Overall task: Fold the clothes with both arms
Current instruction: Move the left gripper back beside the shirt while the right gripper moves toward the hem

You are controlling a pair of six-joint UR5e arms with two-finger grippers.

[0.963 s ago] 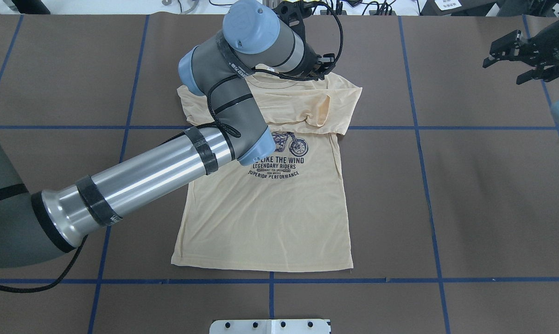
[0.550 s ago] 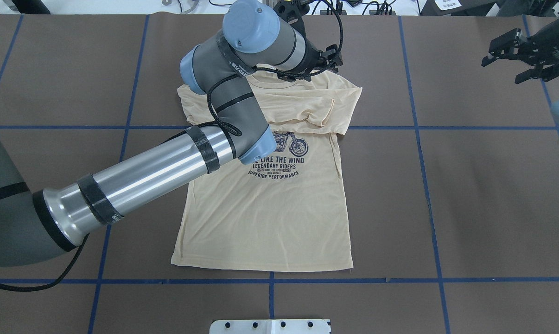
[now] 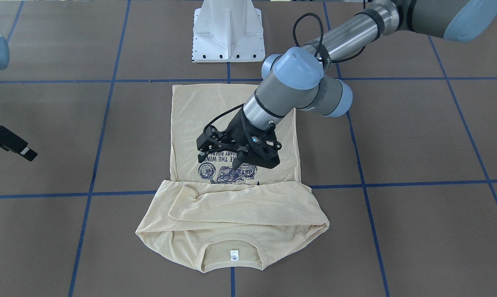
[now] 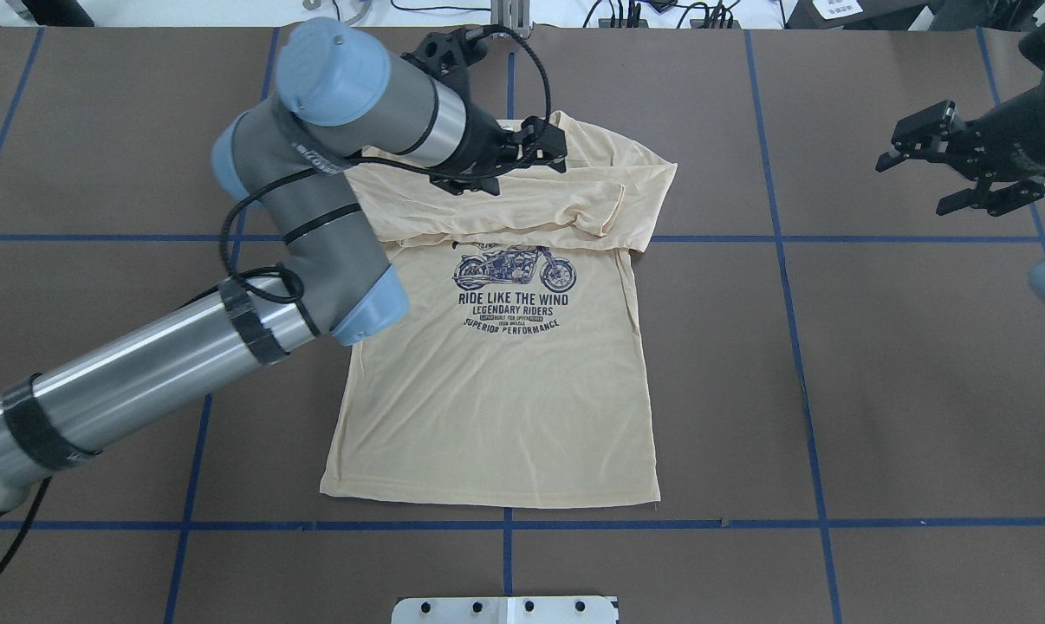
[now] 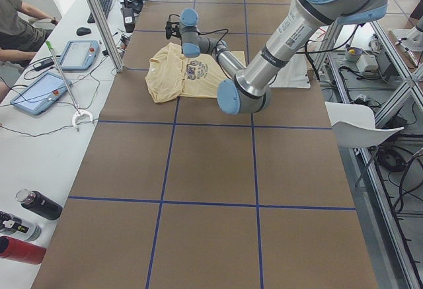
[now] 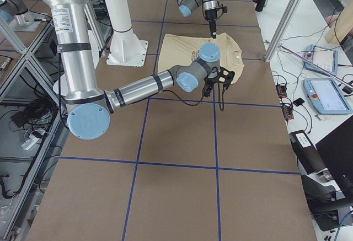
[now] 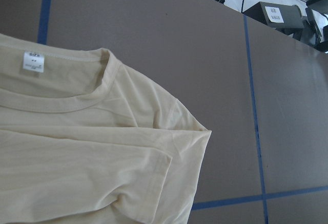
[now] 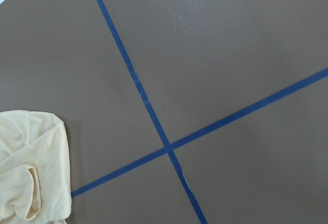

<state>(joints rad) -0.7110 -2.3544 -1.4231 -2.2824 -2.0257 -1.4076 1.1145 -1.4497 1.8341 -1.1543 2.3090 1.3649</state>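
Left gripper (image 3: 218,160) released and empty over the T-shirt's (image 4: 496,407) upper part; right gripper (image 4: 917,178) also released, off to the side.

Seen from overhead, the pale cream-yellow T-shirt lies flat mid-worktop (image 4: 921,364), with its hem at 6 o'clock and its ribbed neck with the white label (image 3: 233,255) at 12 o'clock. A sleeve is folded across the chest just above the navy motorcycle print (image 4: 514,269). The left gripper hangs with parted jaws near the shirt's 12 o'clock end. The right gripper holds nothing and sits toward 2 o'clock, well apart from the cloth, over bare brown worktop crossed by blue tape lines (image 4: 800,347).
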